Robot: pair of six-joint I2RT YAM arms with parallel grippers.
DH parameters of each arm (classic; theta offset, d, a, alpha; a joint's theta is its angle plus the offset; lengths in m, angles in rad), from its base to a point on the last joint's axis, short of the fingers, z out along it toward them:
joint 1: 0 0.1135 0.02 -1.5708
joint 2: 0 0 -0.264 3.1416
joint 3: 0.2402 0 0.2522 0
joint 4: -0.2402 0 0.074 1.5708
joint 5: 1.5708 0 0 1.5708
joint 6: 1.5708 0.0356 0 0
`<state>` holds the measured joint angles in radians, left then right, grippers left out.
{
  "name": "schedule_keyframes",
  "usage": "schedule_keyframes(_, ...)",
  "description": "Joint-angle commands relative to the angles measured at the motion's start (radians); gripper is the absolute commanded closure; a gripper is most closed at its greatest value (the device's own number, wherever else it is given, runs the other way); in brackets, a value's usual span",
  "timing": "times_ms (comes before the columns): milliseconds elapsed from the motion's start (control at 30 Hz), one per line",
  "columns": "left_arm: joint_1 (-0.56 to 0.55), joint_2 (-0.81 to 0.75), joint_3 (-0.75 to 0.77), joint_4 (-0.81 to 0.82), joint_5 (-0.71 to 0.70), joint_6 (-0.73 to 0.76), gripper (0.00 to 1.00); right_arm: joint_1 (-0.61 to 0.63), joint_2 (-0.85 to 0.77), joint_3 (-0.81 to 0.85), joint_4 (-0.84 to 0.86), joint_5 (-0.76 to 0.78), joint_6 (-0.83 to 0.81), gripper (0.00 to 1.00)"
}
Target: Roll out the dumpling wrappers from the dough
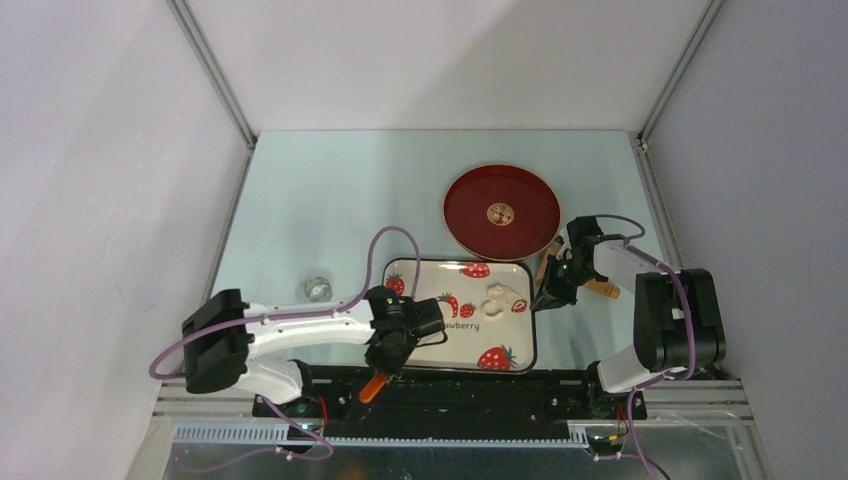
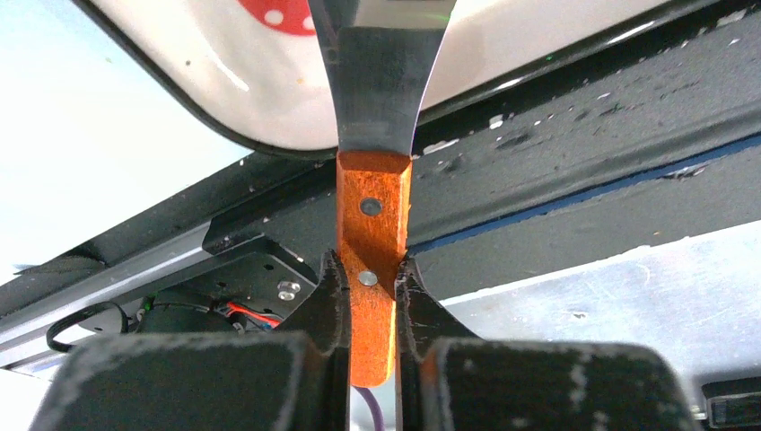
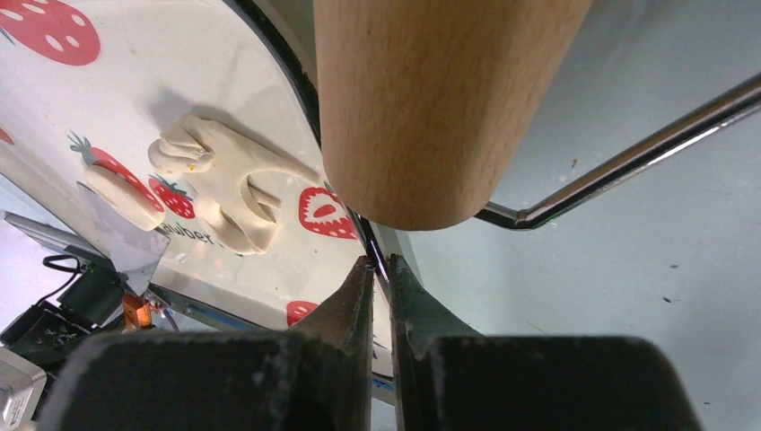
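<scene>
The dough (image 1: 497, 298) is a cream-white, folded, irregular lump (image 3: 224, 180) on the right half of the strawberry-patterned plate (image 1: 430, 270). No dumpling wrappers are in view. My left gripper (image 1: 385, 368) is at the plate's near-left corner, shut (image 2: 371, 269) on the orange wooden handle of a scraper (image 2: 372, 224). The scraper's steel blade reaches over the plate's rim (image 2: 269, 99). My right gripper (image 1: 548, 297) is at the plate's right edge. Its jaws (image 3: 379, 265) are nearly together, with the plate's dark rim running in between the tips. The tan wooden roller (image 3: 440, 108) lies just beyond them.
A red round tray (image 1: 470, 215) with a gold emblem sits behind the plate. A small steel ring cutter (image 1: 316, 288) stands on the table to the left. The roller's handle (image 1: 603, 290) sticks out to the right, with a chrome rod (image 3: 628, 144) beside the drum. The black base rail runs along the near edge.
</scene>
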<state>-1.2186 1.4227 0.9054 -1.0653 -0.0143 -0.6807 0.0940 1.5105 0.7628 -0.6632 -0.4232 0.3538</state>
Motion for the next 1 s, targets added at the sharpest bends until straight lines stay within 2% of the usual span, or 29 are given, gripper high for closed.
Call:
schedule_keyframes(0, 0.004, -0.068, -0.021, -0.032, 0.007, -0.026, 1.0, 0.005, 0.014, 0.0, 0.019, -0.025, -0.001, 0.98)
schedule_keyframes(967, -0.003, 0.114, 0.106, 0.003, -0.006, 0.064, 1.0, 0.006, 0.014, -0.001, 0.019, -0.028, -0.002, 0.97)
